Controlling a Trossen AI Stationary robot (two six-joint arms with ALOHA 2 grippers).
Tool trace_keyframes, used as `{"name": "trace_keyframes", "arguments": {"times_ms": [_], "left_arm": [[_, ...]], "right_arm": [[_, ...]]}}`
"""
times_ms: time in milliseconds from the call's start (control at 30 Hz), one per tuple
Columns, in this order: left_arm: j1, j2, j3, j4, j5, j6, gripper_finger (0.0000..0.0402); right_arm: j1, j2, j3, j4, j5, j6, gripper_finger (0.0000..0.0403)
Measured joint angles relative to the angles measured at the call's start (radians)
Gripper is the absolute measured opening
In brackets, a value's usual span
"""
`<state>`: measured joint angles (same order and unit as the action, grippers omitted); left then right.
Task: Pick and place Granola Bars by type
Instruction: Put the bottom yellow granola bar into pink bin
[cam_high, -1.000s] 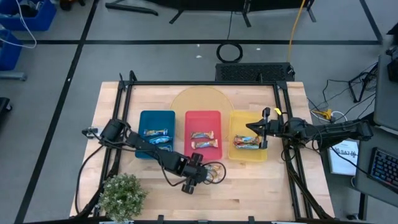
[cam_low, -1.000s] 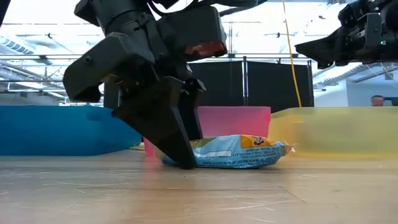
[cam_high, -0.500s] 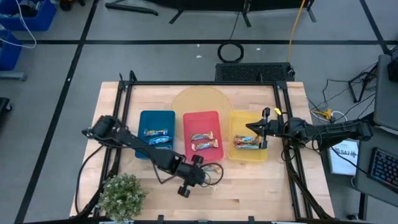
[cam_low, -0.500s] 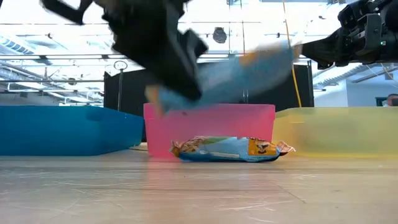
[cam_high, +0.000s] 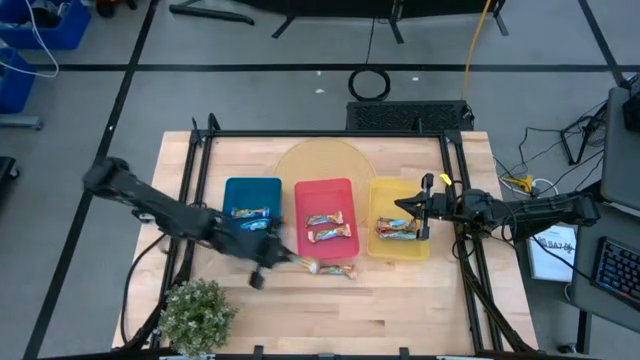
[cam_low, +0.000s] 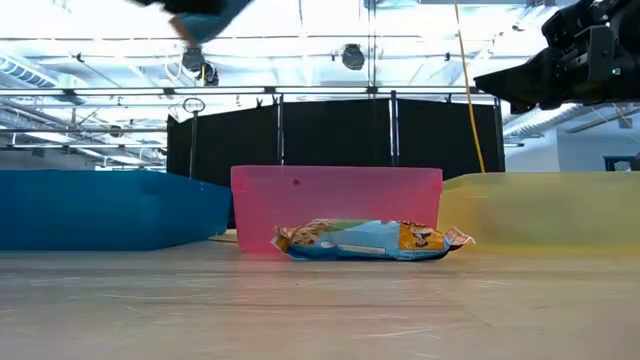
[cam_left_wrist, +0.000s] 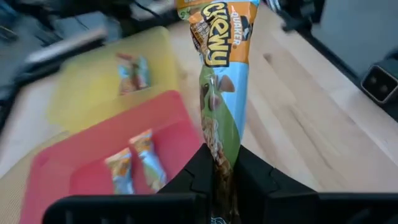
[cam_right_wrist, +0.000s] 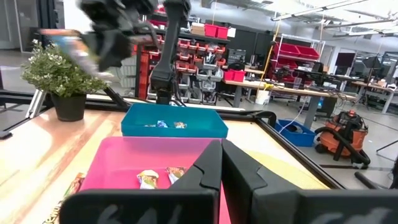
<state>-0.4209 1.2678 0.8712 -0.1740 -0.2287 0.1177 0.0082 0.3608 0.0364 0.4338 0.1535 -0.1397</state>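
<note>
My left gripper (cam_high: 266, 258) is shut on a blue, green and orange granola bar (cam_left_wrist: 222, 93) and holds it in the air in front of the blue tray (cam_high: 236, 190). It shows high up in the low view (cam_low: 200, 15). Another blue bar (cam_low: 365, 240) lies flat on the table before the red tray (cam_high: 312, 188). Bars lie in the blue tray (cam_high: 250, 218), the red tray (cam_high: 328, 226) and the yellow tray (cam_high: 397, 230). My right gripper (cam_high: 424, 210) hangs shut over the yellow tray's right part. My left gripper pinches one end of the bar's wrapper (cam_left_wrist: 219, 163) between its two fingers (cam_left_wrist: 202, 171). The bar sticks straight out ahead of the fingers, along them, and is lifted clear of the table.
A potted plant (cam_high: 196, 312) stands at the table's near left corner. A black frame (cam_high: 320, 134) runs around the table's work area. The yellow tray (cam_high: 412, 190) stands at the right of the row of three trays.
My left gripper has shut on a bar lying on the table in front of the red tray. It has lifted the bar well clear and carried it up and toward the table's left, to the front of the blue tray. The other bar has stayed on the table.
</note>
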Motion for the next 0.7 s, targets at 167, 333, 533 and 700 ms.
{"name": "trace_keyframes", "arguments": {"times_ms": [167, 333, 533, 700], "left_arm": [[0.014, -0.303, -0.352, 0.276, -0.035, -0.047, 0.0043], [0.078, -0.493, -0.545, 0.441, -0.033, -0.17, 0.0042], [0.188, -0.521, -0.532, 0.422, -0.036, -0.35, 0.0042], [0.275, -0.381, -0.399, 0.351, -0.03, -0.365, 0.0042]], "right_arm": [[0.0, 0.0, 0.0, 0.003, 0.0, -0.001, 0.0], [0.0, 0.004, 0.0, 0.009, 0.0, 0.001, 0.0], [0.0, 0.013, 0.0, 0.02, 0.001, 0.015, 0.0], [0.0, 0.013, 0.0, 0.029, 0.002, 0.015, 0.0]]}}
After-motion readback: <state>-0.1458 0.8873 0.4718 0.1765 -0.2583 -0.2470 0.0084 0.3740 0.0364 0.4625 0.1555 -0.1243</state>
